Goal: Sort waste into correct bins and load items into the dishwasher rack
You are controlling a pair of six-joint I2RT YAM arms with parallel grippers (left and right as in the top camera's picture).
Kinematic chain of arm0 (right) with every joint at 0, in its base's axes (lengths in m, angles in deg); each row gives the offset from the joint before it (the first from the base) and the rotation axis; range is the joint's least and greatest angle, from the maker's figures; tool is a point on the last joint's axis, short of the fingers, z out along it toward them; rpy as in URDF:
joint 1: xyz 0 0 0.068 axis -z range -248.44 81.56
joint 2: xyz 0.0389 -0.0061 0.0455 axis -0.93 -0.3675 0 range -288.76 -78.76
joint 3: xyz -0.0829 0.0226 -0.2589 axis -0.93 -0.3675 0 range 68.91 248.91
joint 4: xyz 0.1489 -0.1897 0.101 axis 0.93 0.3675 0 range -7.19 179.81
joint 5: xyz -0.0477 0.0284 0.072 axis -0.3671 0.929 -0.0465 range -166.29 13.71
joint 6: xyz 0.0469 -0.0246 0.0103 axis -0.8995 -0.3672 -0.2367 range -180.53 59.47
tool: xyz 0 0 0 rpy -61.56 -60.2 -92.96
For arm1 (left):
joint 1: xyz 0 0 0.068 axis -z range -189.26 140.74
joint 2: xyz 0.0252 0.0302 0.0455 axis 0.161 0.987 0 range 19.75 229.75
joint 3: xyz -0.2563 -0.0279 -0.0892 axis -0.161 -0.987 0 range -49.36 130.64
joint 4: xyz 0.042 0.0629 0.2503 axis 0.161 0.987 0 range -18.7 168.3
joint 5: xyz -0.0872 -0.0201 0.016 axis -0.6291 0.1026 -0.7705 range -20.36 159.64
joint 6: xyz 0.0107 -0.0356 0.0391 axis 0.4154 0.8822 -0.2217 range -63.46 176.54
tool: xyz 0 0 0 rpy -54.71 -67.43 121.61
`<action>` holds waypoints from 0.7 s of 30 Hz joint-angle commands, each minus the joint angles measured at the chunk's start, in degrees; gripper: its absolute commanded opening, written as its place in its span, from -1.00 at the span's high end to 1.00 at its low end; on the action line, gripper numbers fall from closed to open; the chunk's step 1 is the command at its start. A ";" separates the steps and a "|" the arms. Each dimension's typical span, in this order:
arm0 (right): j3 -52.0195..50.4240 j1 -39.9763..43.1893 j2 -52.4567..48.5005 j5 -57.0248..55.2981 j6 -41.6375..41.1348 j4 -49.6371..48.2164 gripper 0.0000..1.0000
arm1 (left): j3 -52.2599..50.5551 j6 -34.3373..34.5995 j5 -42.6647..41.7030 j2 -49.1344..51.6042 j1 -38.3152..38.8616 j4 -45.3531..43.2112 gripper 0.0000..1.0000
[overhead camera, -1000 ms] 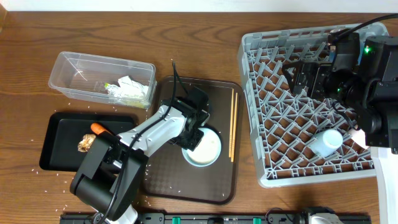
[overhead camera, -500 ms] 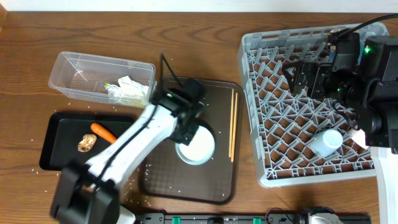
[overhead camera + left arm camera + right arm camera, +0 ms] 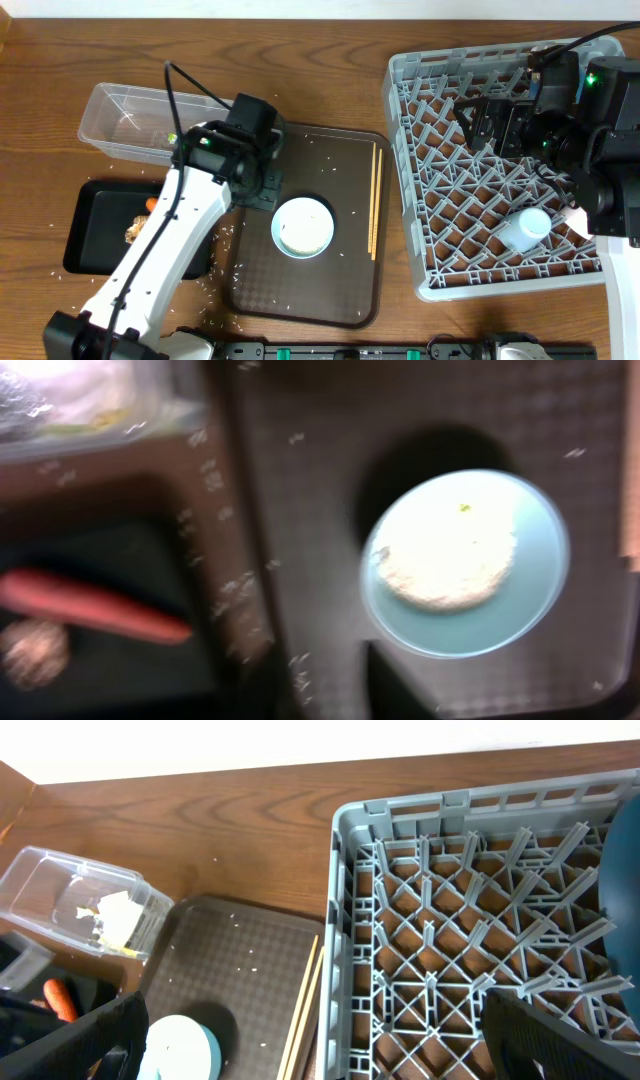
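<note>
The light blue cup (image 3: 303, 226) stands free on the brown serving tray (image 3: 340, 290), with a patch of white rice in its middle (image 3: 445, 555). My left gripper (image 3: 255, 182) hovers left of it over the tray's edge, its blurred fingers (image 3: 400, 685) open with nothing between them. Carrot (image 3: 95, 610) and brown lump (image 3: 35, 650) lie in the black tray (image 3: 90, 250). Crumpled paper (image 3: 115, 910) sits in the clear tub (image 3: 120, 110). My right gripper (image 3: 315, 1050) hangs wide open and empty over the dishwasher rack (image 3: 400, 100), which holds a pale cup (image 3: 527, 228) and the dark blue dish (image 3: 622, 870).
Chopsticks (image 3: 375, 200) lie along the serving tray's right side, next to the rack. Loose rice grains (image 3: 225, 235) are scattered over the serving tray, the black tray's rim and the table in front.
My left gripper let go of the light blue cup and swung up and left. The cup ended slightly further left, and more rice is strewn about. The right arm stayed still.
</note>
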 commanded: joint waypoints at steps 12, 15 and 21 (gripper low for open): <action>0.59 -0.57 -0.35 -0.39 -0.63 -0.66 -0.99 | -12.83 -0.48 -5.05 10.88 0.74 -14.53 0.29; 0.59 -0.57 -0.39 -0.39 -0.63 -0.55 -0.99 | -13.14 -0.50 -5.20 13.70 0.74 -15.32 0.30; 0.59 -0.57 -0.42 -0.39 -0.63 -0.57 -0.99 | -13.14 -1.38 -5.16 18.27 0.74 -17.22 0.63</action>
